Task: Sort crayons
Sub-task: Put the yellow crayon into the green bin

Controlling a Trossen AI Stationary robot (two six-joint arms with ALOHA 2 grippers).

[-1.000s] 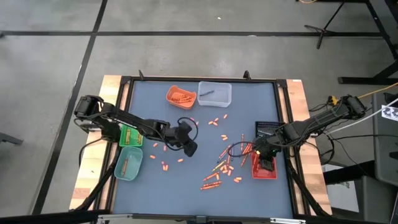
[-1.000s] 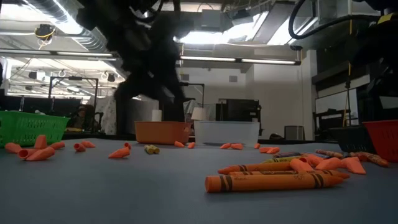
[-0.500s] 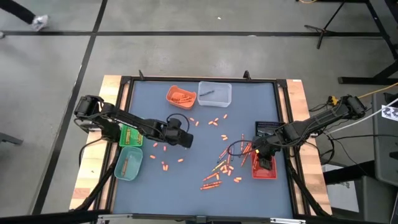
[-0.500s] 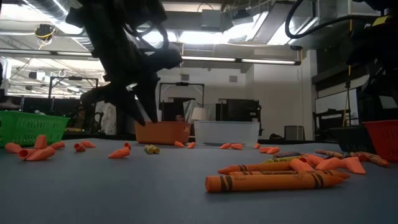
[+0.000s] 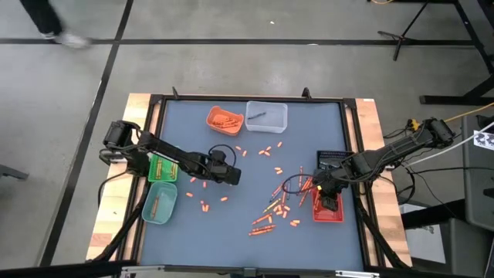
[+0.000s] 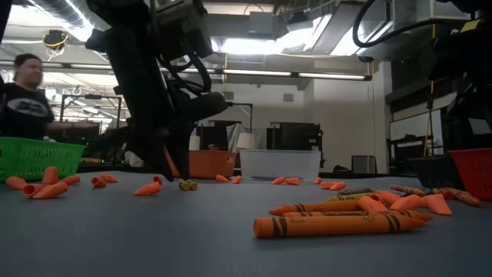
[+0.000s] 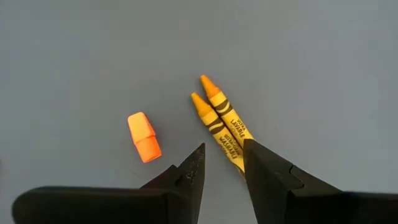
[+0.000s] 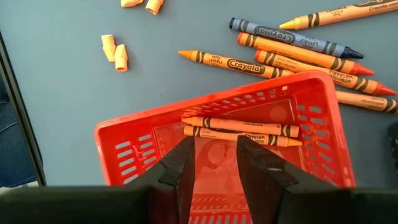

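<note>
The red basket (image 8: 224, 134) sits under the right gripper (image 8: 214, 163), whose fingers are apart and empty. The left gripper (image 7: 222, 165) is low over the blue mat (image 5: 255, 232), fingers apart, lined up on two yellow crayons (image 7: 219, 121). Next, I think, it must drop and pinch just one. Only the left wrist view shows that yellow pair clearly, with an orange stub (image 7: 143, 137) beside it.

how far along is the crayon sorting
Early to midway. Done: two crayons lie in the red basket, a few in the orange tray. In hand: the left tool, open, straddles two yellow crayons; the right tool hovers open over the basket. Left: many loose crayons on the table.
</note>
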